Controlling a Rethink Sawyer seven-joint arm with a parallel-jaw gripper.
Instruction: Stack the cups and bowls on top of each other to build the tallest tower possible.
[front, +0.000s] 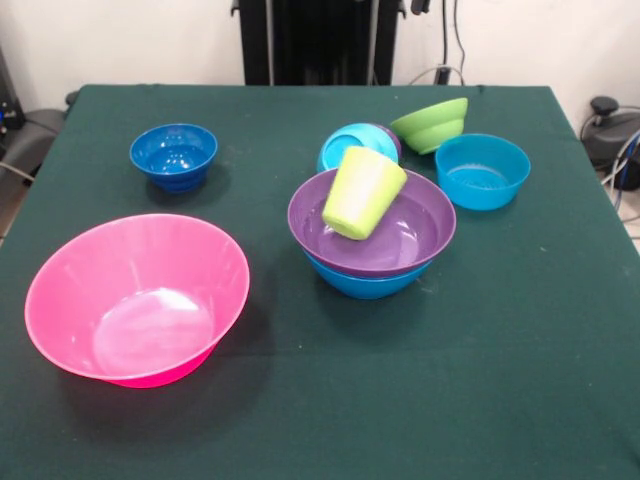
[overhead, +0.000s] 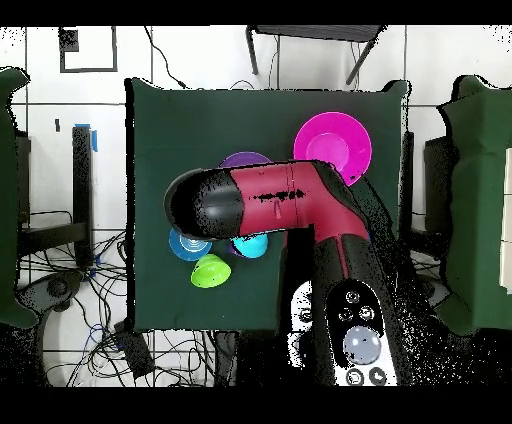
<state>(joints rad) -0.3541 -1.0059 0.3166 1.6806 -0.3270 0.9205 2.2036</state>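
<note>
A purple bowl (front: 410, 235) sits nested in a blue bowl (front: 365, 283) at mid-table. A lime green cup (front: 362, 190) lies tilted, on its side, inside the purple bowl. Behind it a turquoise bowl (front: 352, 143) lies on its side with a bit of purple (front: 393, 140) behind it. A lime green bowl (front: 432, 124) leans tilted beside it. A second turquoise bowl (front: 482, 170) stands upright at the right. A small dark blue bowl (front: 173, 155) stands at the left, a huge pink bowl (front: 135, 300) near the front left. No orange cup shows. The gripper shows in neither view.
The red and black arm (overhead: 290, 195) reaches over the table in the overhead view and hides much of the middle. The pink bowl (overhead: 333, 147), purple bowl (overhead: 245, 160) and lime green bowl (overhead: 211, 271) show around it. The pedestal (front: 320, 40) stands behind the table's far edge.
</note>
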